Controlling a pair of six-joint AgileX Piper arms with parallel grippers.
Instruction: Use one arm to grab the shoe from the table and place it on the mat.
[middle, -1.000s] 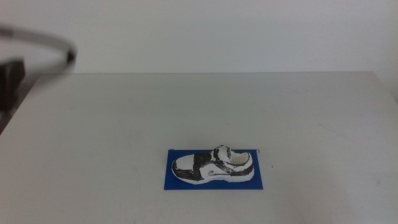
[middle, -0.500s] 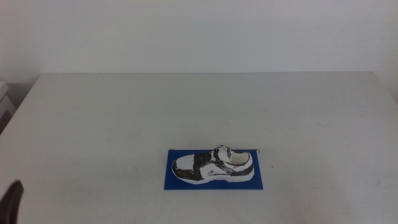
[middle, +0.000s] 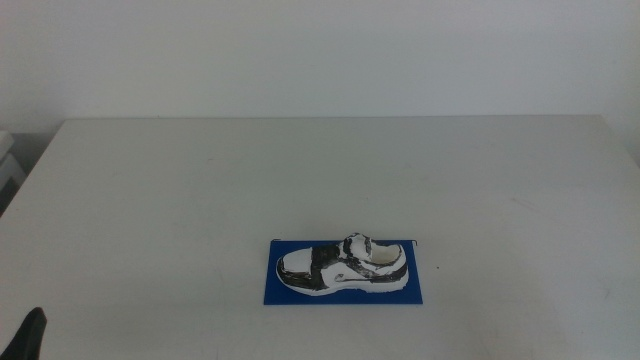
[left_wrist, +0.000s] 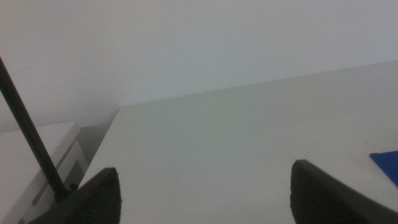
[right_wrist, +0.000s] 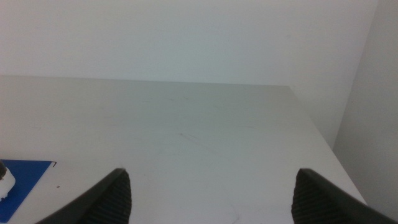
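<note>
The small white and black shoe (middle: 343, 267) lies on its sole on the blue mat (middle: 275, 291) at the front middle of the white table (middle: 200, 180), toe pointing left. The left gripper (middle: 30, 335) shows only as a dark tip at the bottom left corner of the middle view, far from the shoe. In the left wrist view its jaws stand wide apart and empty (left_wrist: 205, 193), with a corner of the mat (left_wrist: 387, 163) at the edge. The right gripper (right_wrist: 208, 196) is open and empty; its wrist view shows the mat's edge (right_wrist: 22, 177) and a bit of the shoe (right_wrist: 3, 183).
A white wall stands behind the table. A white cabinet (left_wrist: 37, 162) stands beside the table's left end. A thin black pole stands at the left of the left wrist view.
The left arm has left the upper left of the middle view and dropped to the bottom left corner. The shoe and mat have not moved.
</note>
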